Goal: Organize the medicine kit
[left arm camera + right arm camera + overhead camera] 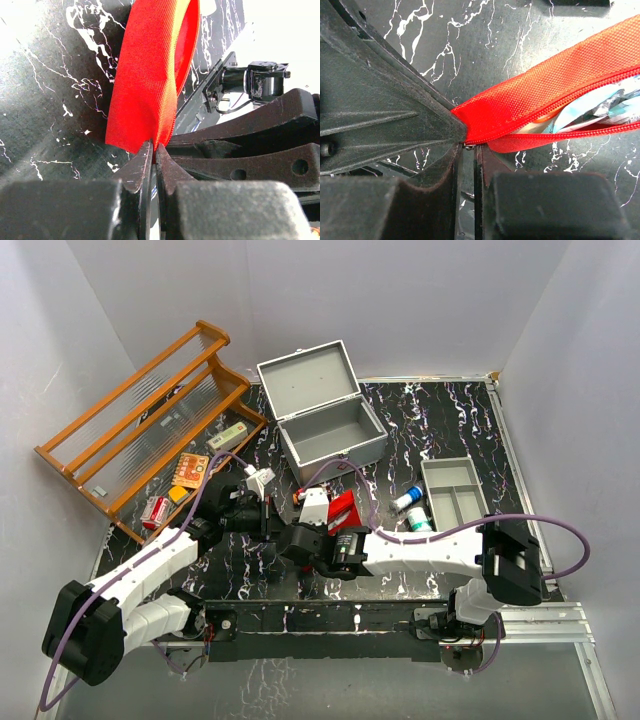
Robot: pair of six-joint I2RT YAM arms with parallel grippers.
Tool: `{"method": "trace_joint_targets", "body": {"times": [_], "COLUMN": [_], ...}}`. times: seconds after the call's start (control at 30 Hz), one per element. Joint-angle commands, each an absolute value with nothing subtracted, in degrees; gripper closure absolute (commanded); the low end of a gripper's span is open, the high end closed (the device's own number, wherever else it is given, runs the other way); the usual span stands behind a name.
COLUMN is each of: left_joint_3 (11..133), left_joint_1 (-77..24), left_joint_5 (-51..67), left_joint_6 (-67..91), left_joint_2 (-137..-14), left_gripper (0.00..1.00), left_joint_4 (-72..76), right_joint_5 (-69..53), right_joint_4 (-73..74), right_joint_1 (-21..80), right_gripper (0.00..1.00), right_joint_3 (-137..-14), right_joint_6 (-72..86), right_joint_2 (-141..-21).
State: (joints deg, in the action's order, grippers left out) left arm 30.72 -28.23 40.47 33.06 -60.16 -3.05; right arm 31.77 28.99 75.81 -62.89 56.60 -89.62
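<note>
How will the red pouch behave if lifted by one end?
Likely floppy: the red pouch fabric bends where the left gripper pinches it. Probably light, holding thin packets. Contents may spill through the open zipper if tipped.

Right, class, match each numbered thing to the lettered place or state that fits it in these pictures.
1 box
2 pouch
3 tray
4 rack

a on the right side
b lid open
c on the left side
d part unzipped

Pairs: 1-b, 2-d, 3-a, 4-c
</note>
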Motion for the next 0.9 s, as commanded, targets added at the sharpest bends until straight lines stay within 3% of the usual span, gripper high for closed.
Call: {"method": "trace_joint_targets", "body": {"times": [0.0, 0.2, 0.33, 0.87], "left_joint_3": [30.71, 31.50, 31.68, 31.86], "left_joint_1": [-28.43, -28.43, -28.43, -28.46], "left_joint_5": [42.56, 40.80, 40.59, 41.12], "left_joint_6": [32.23, 29.71, 29.14, 28.90], "left_joint_2": [-58.15, -57.58, -57.24, -57.70], "left_gripper": [1.00, 1.00, 1.00, 1.00], "left_joint_4": [-4.07, -5.40, -5.51, -5.83], "right_joint_5": [34.84, 31.31, 29.46, 29.31], "right_joint_4": [29.61, 24.12, 19.75, 22.79], "right_joint_1": [75.66, 75.61, 75.30, 73.83], "right_gripper": [0.95, 0.97, 0.91, 0.84], "right_joint_3": [-64.74, -59.02, -55.05, -57.02], "right_joint_6": [57.68, 52.85, 49.19, 44.64], "right_joint_2": [-88.91, -84.36, -80.78, -82.44]}}
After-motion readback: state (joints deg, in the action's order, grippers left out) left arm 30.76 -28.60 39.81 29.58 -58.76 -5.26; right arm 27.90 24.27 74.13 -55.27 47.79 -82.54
